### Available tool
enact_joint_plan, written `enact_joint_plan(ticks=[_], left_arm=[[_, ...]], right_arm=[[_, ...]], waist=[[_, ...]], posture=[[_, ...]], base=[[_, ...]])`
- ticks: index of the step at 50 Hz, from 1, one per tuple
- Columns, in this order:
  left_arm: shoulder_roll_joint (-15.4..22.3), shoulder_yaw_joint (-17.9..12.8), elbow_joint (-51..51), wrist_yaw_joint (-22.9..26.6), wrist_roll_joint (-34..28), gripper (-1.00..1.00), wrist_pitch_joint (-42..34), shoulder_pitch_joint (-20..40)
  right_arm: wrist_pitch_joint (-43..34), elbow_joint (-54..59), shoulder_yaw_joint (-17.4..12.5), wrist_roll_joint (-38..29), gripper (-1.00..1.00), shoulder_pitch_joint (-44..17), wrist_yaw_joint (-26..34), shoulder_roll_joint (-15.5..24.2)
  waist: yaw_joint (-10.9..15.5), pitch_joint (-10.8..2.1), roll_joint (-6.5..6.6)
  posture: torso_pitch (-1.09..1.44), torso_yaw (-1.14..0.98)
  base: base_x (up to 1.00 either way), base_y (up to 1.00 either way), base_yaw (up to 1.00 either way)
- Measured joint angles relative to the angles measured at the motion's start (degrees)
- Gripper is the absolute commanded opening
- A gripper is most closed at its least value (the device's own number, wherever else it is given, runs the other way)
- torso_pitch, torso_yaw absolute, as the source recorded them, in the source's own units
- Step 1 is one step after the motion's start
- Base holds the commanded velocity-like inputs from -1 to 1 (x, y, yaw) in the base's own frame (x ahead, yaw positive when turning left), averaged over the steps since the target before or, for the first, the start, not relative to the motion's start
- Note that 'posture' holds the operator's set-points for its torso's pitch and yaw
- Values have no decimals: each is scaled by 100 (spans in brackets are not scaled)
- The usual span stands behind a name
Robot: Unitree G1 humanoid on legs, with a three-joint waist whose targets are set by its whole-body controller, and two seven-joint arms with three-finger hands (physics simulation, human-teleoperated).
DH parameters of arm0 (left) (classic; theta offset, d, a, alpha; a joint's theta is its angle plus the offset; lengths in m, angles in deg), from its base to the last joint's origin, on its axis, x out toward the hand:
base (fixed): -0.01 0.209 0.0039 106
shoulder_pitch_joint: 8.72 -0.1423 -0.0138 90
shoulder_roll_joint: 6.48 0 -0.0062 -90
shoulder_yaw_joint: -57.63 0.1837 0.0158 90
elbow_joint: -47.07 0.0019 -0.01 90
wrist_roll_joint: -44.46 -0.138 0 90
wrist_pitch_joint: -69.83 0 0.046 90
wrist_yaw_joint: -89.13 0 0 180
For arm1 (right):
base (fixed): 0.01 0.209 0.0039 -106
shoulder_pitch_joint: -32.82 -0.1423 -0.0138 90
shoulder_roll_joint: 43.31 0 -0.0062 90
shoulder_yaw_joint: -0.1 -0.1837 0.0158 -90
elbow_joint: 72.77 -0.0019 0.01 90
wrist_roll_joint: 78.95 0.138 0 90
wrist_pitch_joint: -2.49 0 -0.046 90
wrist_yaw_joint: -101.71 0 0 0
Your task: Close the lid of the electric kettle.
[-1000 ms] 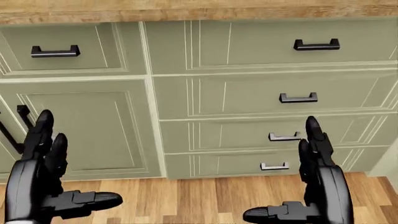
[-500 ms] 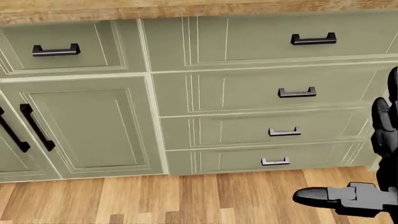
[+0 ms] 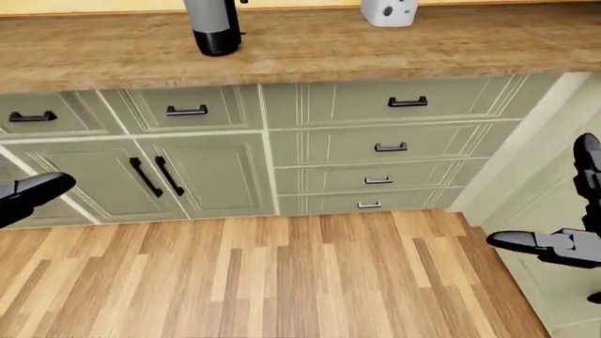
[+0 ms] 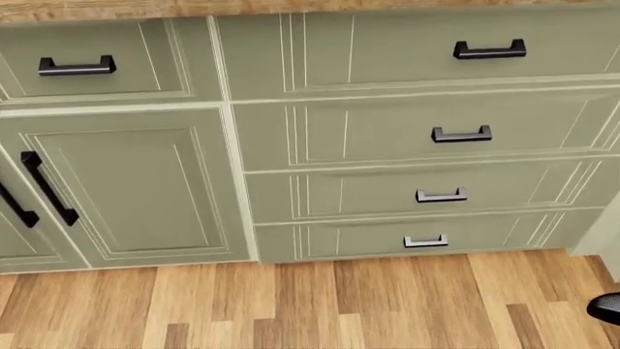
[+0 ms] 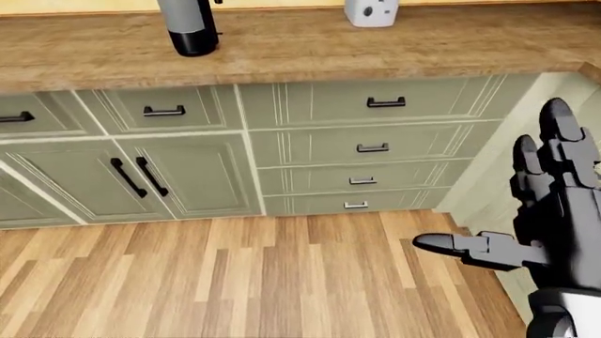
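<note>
A wood-plank floor (image 3: 282, 282) fills the lower half of both eye views, and above it runs a long bank of sage-green cabinets (image 3: 282, 155) under a wooden countertop (image 3: 310, 49) that spans the top of those views. The cabinet front holds a stack of four drawers (image 4: 416, 145) with dark bar handles toward the right of the head view, a pair of doors (image 3: 150, 176) with upright black handles to their left, and shallow drawers above the doors. At the right of the left-eye view the cabinet run ends at a pale corner post (image 3: 516, 141). The electric kettle (image 3: 213, 27) stands on the countertop at the top left of the eye views, a grey cylinder on a black base; its upper part is cut off by the frame, so the lid cannot be seen. A small white appliance (image 3: 389, 12) stands on the counter well to the kettle's right. The right hand (image 5: 526, 211) is raised at the right edge of the right-eye view, fingers (image 5: 554, 134) upright and spread, thumb jutting to the view's left, holding nothing. Of the left hand (image 3: 28, 193) only one dark fingertip shows at the left edge of the left-eye view, so I cannot tell its state
</note>
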Motion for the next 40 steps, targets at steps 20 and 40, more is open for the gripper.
enact_joint_plan(ticks=[20,40], left_arm=[[523,-907,345,-30,391,100,140,-229],[435,-762,283,45,335,100,96,-244]], right_arm=[[73,-16,-42,293,100,129,-282,-11],[82,-11,127,-569,100,18,239,-388]], waist=[[-13,27,-7],[-43,48,11]], posture=[[0,0],[0,0]], base=[[0,0,0],[0,0,0]])
